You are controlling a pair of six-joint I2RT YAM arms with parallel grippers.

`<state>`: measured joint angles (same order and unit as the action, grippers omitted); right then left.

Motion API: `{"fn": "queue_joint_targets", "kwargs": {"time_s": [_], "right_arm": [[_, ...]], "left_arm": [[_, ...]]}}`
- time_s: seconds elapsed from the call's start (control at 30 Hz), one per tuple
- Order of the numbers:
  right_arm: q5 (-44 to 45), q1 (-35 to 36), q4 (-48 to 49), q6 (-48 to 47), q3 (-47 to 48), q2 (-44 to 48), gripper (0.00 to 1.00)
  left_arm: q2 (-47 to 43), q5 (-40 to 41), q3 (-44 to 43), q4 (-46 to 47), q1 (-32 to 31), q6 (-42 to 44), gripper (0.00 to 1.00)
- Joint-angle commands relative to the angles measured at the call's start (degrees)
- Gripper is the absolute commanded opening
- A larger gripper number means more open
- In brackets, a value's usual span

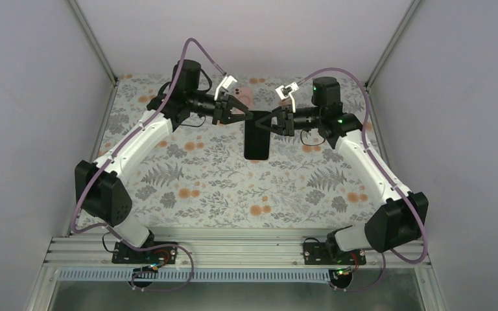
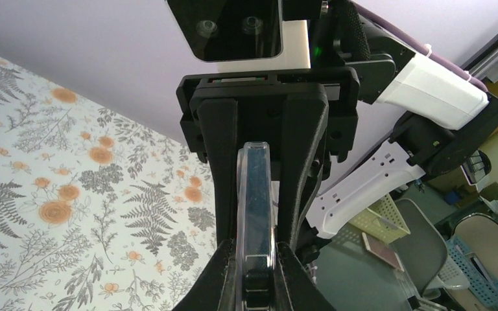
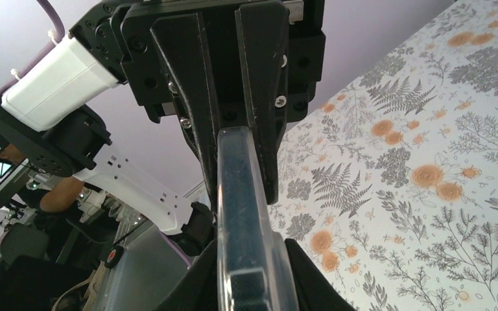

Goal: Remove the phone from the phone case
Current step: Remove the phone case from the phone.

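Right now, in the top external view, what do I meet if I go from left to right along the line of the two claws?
In order: left arm's white link → left claw → phone in its case → right claw → right arm's white link.

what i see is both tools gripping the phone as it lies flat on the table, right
No: the phone isn't on the table; the left wrist view shows it held up in the air. The left tool does grip it, but the right tool hasn't closed on it yet.
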<state>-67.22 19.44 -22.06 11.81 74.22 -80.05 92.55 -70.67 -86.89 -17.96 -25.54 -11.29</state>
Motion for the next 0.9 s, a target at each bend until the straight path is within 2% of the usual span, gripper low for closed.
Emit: {"fn": "queue_joint_targets", "kwargs": {"time_s": [0.0,0.13,0.3,0.37,0.47,0.63,0.7,0.77,0.87], "right_arm": [[-4.2,0.9,-5.5,-4.8,2.4,-0.6,0.2],[-4.1,1.1,-7.3,-6.1,3.1,-1.0,0.22],[-4.5,1.3,-8.8,-6.8,4.0,-1.7,0.14],[-4.9,1.4,-9.4,-7.2,4.1,-1.9,0.05],[-5.4,1.3,-7.8,-5.1,4.0,-1.8,0.04],[-6.7,-0.4,3.7,5.3,3.6,-0.5,0.04],[-6.7,-0.9,9.7,11.0,3.4,0.1,0.04],[-6.7,-1.4,14.8,15.1,3.5,0.3,0.04],[-6.8,-2.2,22.0,20.5,3.7,0.5,0.04]], "left_arm": [[1.2,0.7,-2.5,-0.1,-0.3,1.9,0.02],[1.7,0.8,-2.9,-0.7,-0.9,2.5,0.02],[1.8,0.9,-3.3,-1.4,-1.4,3.3,0.02],[2.0,1.0,-3.6,-1.6,-1.4,3.5,0.02],[1.6,2.1,-4.4,-2.0,-1.4,4.2,0.04],[1.0,2.5,-7.3,-3.1,0.2,5.0,0.42],[0.5,2.2,-8.6,-3.4,1.1,5.5,0.51],[-0.2,2.0,-10.0,-4.7,1.8,7.0,0.67],[-1.9,1.7,-10.5,-4.7,2.7,8.1,0.78]]}}
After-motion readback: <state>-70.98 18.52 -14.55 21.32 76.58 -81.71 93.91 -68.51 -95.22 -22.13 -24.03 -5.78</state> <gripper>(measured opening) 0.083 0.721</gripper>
